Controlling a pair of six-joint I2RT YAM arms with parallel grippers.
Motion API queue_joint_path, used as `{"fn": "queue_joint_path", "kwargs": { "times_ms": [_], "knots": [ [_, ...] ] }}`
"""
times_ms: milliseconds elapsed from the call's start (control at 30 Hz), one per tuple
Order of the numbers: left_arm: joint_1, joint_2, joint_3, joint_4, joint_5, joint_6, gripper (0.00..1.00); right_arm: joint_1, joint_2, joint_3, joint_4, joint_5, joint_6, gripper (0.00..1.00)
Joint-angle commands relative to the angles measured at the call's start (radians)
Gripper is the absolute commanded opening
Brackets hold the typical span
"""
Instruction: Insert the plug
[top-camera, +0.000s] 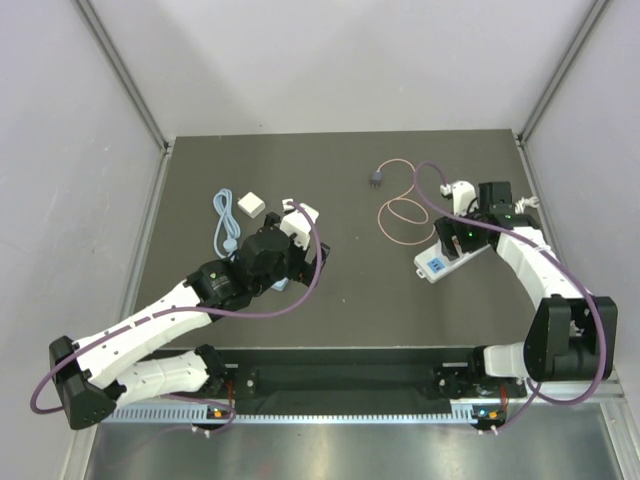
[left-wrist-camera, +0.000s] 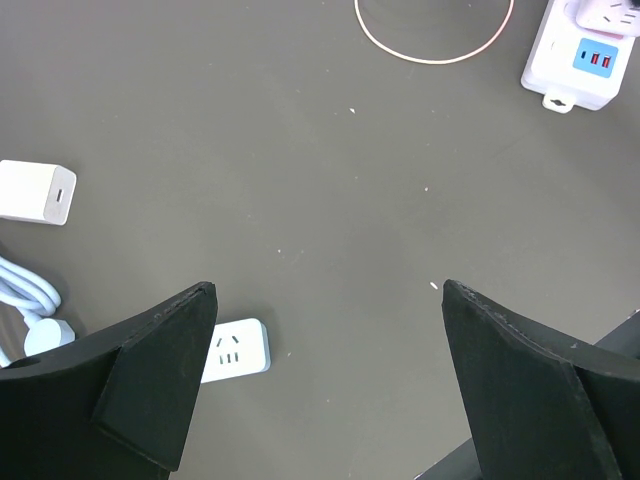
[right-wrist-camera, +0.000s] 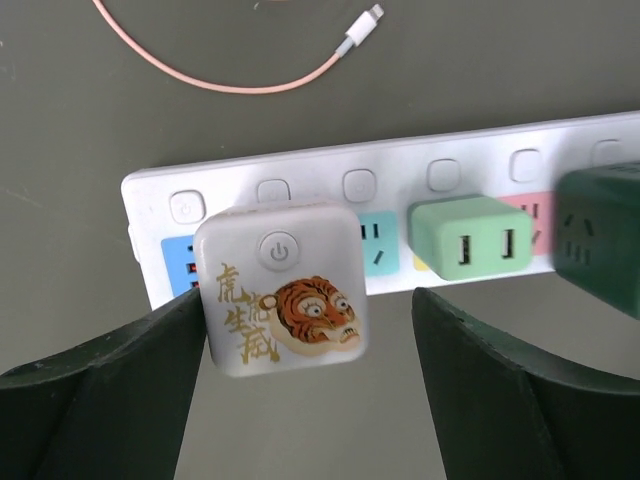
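The plug (top-camera: 375, 178), a small dark grey head, lies on the table at the back centre. Its thin pink cable (top-camera: 404, 212) loops to the right toward the white power strip (top-camera: 443, 257). In the right wrist view the cable's white tip (right-wrist-camera: 361, 25) lies just beyond the strip (right-wrist-camera: 470, 150). My right gripper (top-camera: 458, 222) is open over the strip, its jaws either side of a white tiger-printed cube (right-wrist-camera: 281, 288) that sits on it, the left finger close against it. My left gripper (top-camera: 312, 240) is open and empty at centre left, far from the plug.
A white cube adapter (top-camera: 250, 204) and a light-blue cable (top-camera: 224, 224) lie at the back left, both also in the left wrist view (left-wrist-camera: 36, 192) (left-wrist-camera: 28, 300). A small white socket block (left-wrist-camera: 237, 349) lies under the left finger. A green adapter (right-wrist-camera: 468, 234) and a dark green one (right-wrist-camera: 600, 235) sit on the strip.
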Motion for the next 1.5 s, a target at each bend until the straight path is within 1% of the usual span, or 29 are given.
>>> {"fn": "queue_joint_path", "kwargs": {
  "times_ms": [0,233,367,433,467,500,533,567,600,633,667,733,767,833,967,1100,1200,1267,1367,1467],
  "knots": [
    [-0.004,-0.023,-0.005,0.03,-0.001,0.008,0.99,-0.009,-0.054,0.075,-0.021,0.016,0.007,0.82],
    [-0.004,-0.026,-0.005,0.03,0.002,0.008,0.99,-0.007,-0.082,0.141,-0.104,0.031,0.009,0.83],
    [-0.004,-0.026,-0.005,0.033,0.005,0.008,0.99,-0.009,-0.114,0.178,-0.124,-0.036,0.042,0.82],
    [-0.004,-0.026,-0.005,0.033,0.006,0.006,0.99,-0.009,-0.111,0.195,-0.122,-0.054,0.085,0.7],
    [-0.004,-0.026,-0.005,0.035,0.009,0.006,0.99,-0.009,-0.104,0.216,-0.121,-0.079,0.143,0.6],
    [-0.004,-0.023,-0.005,0.035,0.009,0.006,0.99,-0.01,-0.096,0.225,-0.121,-0.09,0.177,0.42],
    [-0.004,-0.021,-0.003,0.033,0.011,0.005,0.99,-0.007,-0.079,0.247,-0.125,-0.073,0.214,0.35],
    [-0.004,-0.023,-0.005,0.033,0.012,0.003,0.99,-0.009,-0.065,0.261,-0.145,-0.038,0.295,0.28],
    [-0.002,-0.02,-0.005,0.035,0.014,0.003,0.99,-0.009,-0.049,0.279,-0.168,0.008,0.338,0.07],
    [-0.004,-0.02,-0.005,0.035,0.014,0.003,0.99,-0.009,-0.012,0.32,-0.197,0.109,0.376,0.0],
    [-0.004,-0.02,-0.005,0.033,0.014,0.003,0.99,-0.009,0.007,0.339,-0.255,0.158,0.473,0.0],
    [-0.004,-0.02,-0.005,0.033,0.012,0.003,0.99,-0.009,0.053,0.388,-0.314,0.218,0.554,0.0],
    [-0.004,-0.02,-0.005,0.033,0.012,0.003,0.99,-0.007,0.064,0.399,-0.358,0.206,0.603,0.0],
    [-0.004,-0.021,-0.005,0.033,0.003,0.006,0.99,0.0,0.073,0.414,-0.384,0.188,0.624,0.0],
    [-0.004,-0.02,-0.008,0.032,0.002,0.006,0.99,0.017,0.053,0.422,-0.365,0.188,0.656,0.0],
    [-0.004,-0.021,-0.003,0.032,-0.004,0.008,0.99,0.022,0.077,0.45,-0.394,0.188,0.667,0.0],
    [-0.004,-0.023,-0.006,0.032,-0.011,0.008,0.99,0.034,0.087,0.413,-0.371,0.154,0.679,0.0],
    [-0.004,-0.023,-0.008,0.032,-0.009,0.008,0.99,0.033,0.084,0.318,-0.308,0.13,0.685,0.0],
    [-0.005,-0.021,-0.009,0.03,-0.011,0.008,0.99,0.034,0.105,0.183,-0.243,0.143,0.702,0.0],
    [-0.005,-0.021,-0.009,0.03,-0.018,0.009,0.99,0.036,0.125,0.132,-0.239,0.179,0.704,0.0]
  ]
}}
